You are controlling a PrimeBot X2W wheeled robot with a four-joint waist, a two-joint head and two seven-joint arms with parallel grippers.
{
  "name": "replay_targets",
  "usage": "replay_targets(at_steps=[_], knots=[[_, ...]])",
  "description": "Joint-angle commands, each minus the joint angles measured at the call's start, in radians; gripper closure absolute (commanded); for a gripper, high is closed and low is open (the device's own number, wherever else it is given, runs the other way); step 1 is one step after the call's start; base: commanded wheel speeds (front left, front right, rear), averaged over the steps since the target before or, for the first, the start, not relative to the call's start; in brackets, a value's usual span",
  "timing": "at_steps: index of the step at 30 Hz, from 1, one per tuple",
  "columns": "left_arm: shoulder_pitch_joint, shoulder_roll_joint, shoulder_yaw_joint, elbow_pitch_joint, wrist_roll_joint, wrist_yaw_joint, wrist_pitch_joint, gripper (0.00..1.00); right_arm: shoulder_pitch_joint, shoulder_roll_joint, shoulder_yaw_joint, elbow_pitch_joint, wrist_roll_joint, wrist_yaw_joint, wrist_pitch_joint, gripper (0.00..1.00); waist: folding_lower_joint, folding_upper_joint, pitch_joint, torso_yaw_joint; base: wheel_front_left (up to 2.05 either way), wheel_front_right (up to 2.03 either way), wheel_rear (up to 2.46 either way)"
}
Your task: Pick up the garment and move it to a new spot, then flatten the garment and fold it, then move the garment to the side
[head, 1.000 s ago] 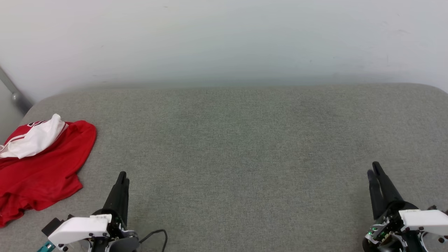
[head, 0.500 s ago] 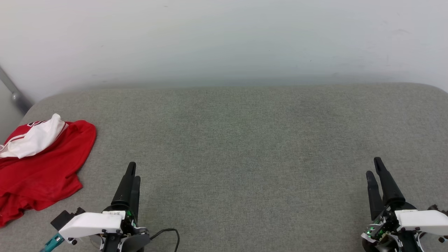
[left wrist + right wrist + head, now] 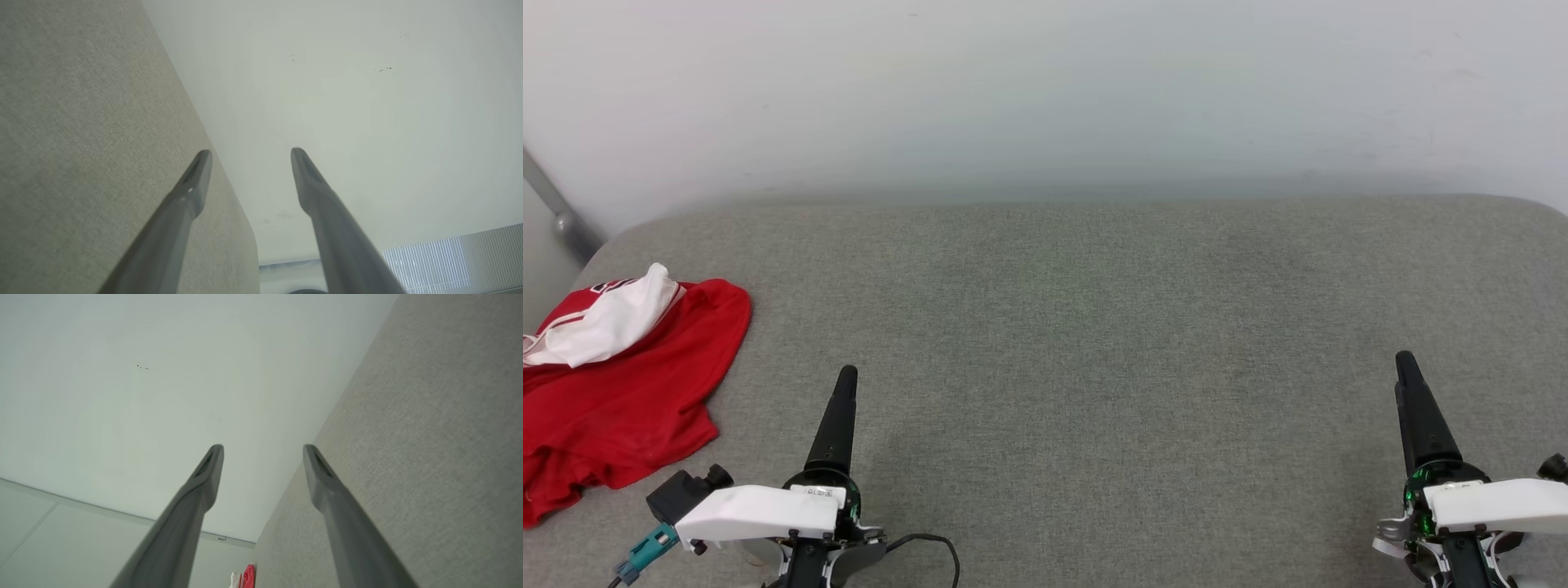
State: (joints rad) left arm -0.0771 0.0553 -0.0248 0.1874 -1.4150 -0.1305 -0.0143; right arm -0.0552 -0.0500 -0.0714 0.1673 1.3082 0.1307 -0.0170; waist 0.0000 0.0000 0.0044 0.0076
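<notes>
- the garment (image 3: 621,384) lies crumpled at the far left edge of the grey fabric surface (image 3: 1094,327), part of it cut off by the head view's left border; a white sleeve (image 3: 605,322) with striped trim is bunched on top of the red cloth at its far end.
- a grey pole (image 3: 556,212) slants against the pale wall (image 3: 1045,98) just behind that corner.
- the left gripper (image 3: 847,376) sits at the lower left, near the garment's right hem but apart from it, touching nothing; from the head its two fingers line up one behind the other and read as a single dark spike.
- the left wrist view shows the left gripper (image 3: 251,152) spread wide with nothing between the fingers, the grey surface to one side and the wall beyond.
- a teal connector (image 3: 645,551) and a black cable (image 3: 931,543) hang off the left wrist.
- the middle of the surface is plain grey weave.
- the right gripper (image 3: 1404,359) sits at the lower right, well apart from the garment, fingers pointing toward the wall.
- in the right wrist view the right gripper (image 3: 262,447) is also spread and holds nothing; a sliver of the garment (image 3: 248,575) shows far off at the bottom edge.
</notes>
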Motion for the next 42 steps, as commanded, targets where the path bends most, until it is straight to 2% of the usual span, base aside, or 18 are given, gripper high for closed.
replay_targets(at_steps=[1,8,22,26,28,42], knots=[[-0.026,0.003,-0.005,-0.024,0.04,0.0,-0.014,0.0,-0.004,-0.002,0.004,-0.028,-0.051,0.0,-0.012,0.0,0.0,0.0,0.0,0.001,0.0,0.0,0.0],[-0.025,0.0,-0.022,-0.045,0.132,0.0,-0.039,0.0,0.0,-0.002,0.015,-0.048,-0.163,0.0,-0.038,0.0,0.0,0.0,-0.002,0.003,0.0,0.0,0.0],[-0.026,0.006,-0.025,-0.04,0.407,0.0,-0.083,0.0,0.009,-0.001,0.034,-0.067,-0.422,0.0,-0.081,0.0,0.0,0.0,-0.003,0.009,0.0,0.0,0.0],[-0.027,0.011,-0.034,-0.034,0.49,0.0,-0.095,0.0,0.012,-0.001,0.036,-0.067,-0.514,0.0,-0.093,0.0,0.0,0.0,-0.003,0.011,0.0,0.0,0.0],[-0.03,0.023,-0.053,-0.022,0.609,0.0,-0.113,0.0,0.014,-0.001,0.038,-0.063,-0.647,0.0,-0.111,0.0,0.0,0.0,-0.004,0.012,0.0,0.0,0.0],[-0.038,0.037,-0.091,-0.016,0.825,0.0,-0.151,0.0,0.027,-0.001,0.026,-0.057,-0.883,0.0,-0.128,0.0,0.0,0.0,-0.006,0.014,0.0,0.0,0.0]])
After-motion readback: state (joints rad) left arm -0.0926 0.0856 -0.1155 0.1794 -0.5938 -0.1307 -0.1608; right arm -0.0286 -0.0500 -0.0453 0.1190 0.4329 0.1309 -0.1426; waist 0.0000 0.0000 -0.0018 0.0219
